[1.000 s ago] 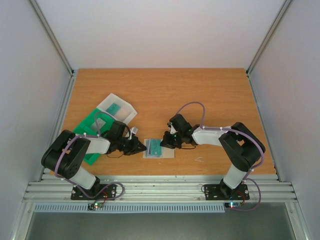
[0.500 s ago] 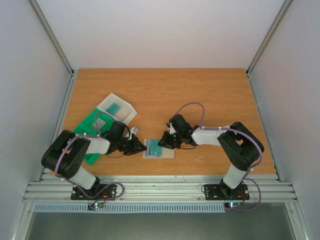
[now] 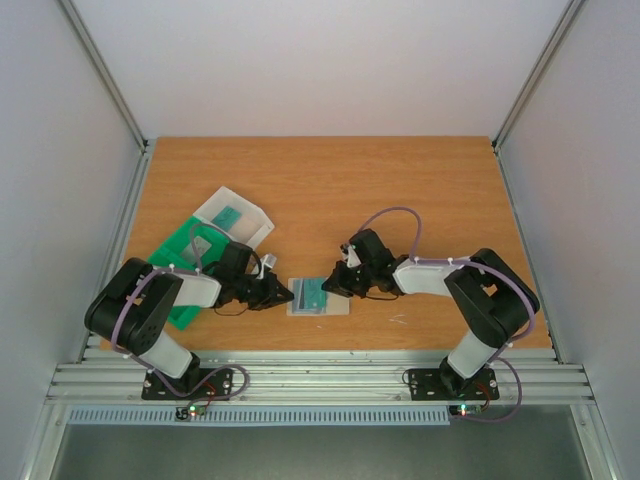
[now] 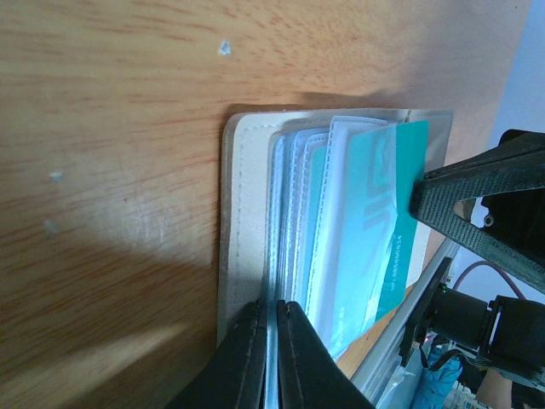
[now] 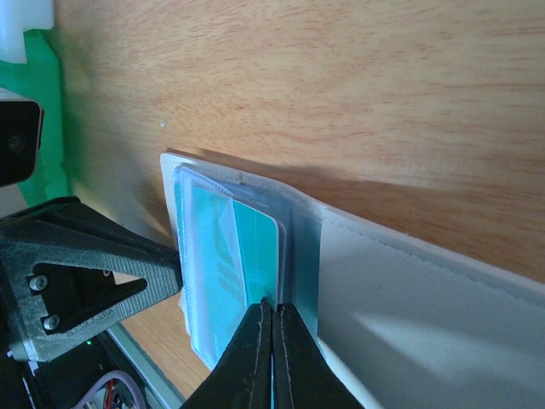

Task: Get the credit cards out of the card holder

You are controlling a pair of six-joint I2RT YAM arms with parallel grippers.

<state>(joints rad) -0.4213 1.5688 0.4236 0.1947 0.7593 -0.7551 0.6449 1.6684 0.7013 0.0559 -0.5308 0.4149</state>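
Observation:
The card holder (image 3: 335,306) lies open on the table between the arms, a pale sleeve with clear pockets. My left gripper (image 3: 287,296) is shut on the edge of a clear pocket leaf at the holder's left side, seen close in the left wrist view (image 4: 272,308). My right gripper (image 3: 329,287) is shut on the edge of a teal credit card (image 5: 254,256) that sticks partly out of a pocket. The same card shows in the left wrist view (image 4: 407,196). The holder's pale cover (image 5: 417,315) lies flat to the right. No grey or red card shows.
A green compartmented tray (image 3: 185,262) lies at the left behind my left arm. A clear plastic box (image 3: 233,215) with a teal item inside stands beyond it. The table's near edge is a metal rail (image 3: 320,372).
My right gripper and forearm have shifted slightly to the right, still shut on the teal card. My left gripper has stayed in place on the holder.

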